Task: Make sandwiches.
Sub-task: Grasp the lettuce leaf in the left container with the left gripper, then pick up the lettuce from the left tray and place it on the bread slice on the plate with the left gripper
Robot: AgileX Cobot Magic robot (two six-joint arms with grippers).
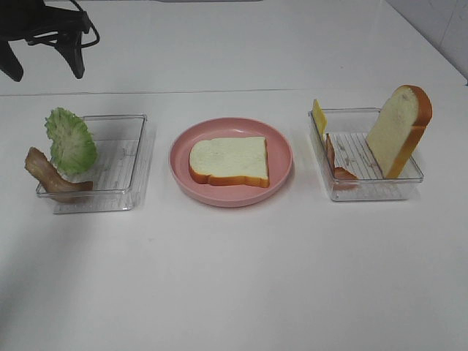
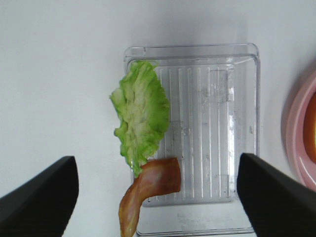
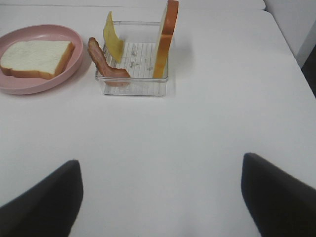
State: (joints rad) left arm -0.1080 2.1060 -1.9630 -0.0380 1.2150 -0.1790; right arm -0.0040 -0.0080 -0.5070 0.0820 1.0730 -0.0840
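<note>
A slice of bread [image 1: 229,159] lies flat on the pink plate [image 1: 281,157] at the middle of the table, the base of a sandwich with nothing yet on it. The other parts wait in two clear trays. In the left tray [image 1: 124,157], a lettuce leaf [image 1: 71,140] stands propped against the outer wall, with a bacon strip [image 1: 47,174] draped over the rim just beside it. In the right tray [image 1: 365,191], a cheese slice [image 1: 319,115] and a second bacon strip [image 1: 338,164] lean at the plate side, and the second bread slice [image 1: 398,128] stands on edge at the far side.

The left claw [image 2: 157,165] hangs over the left tray with its fingers spread wide and nothing between them. The right claw [image 3: 160,165], equally wide and empty, hovers over bare table, well apart from its tray.

The lettuce looks the likely next layer. A clean pick would mean descending on the leaf's raised edge, pinching only the leaf, staying clear of the bacon touching its lower end and of the tray wall, then lifting straight up before crossing to the plate and laying it flat on the bread.

The table [image 1: 234,278] is plain white, smooth and uncluttered, and a pale wall shows past its far right corner
</note>
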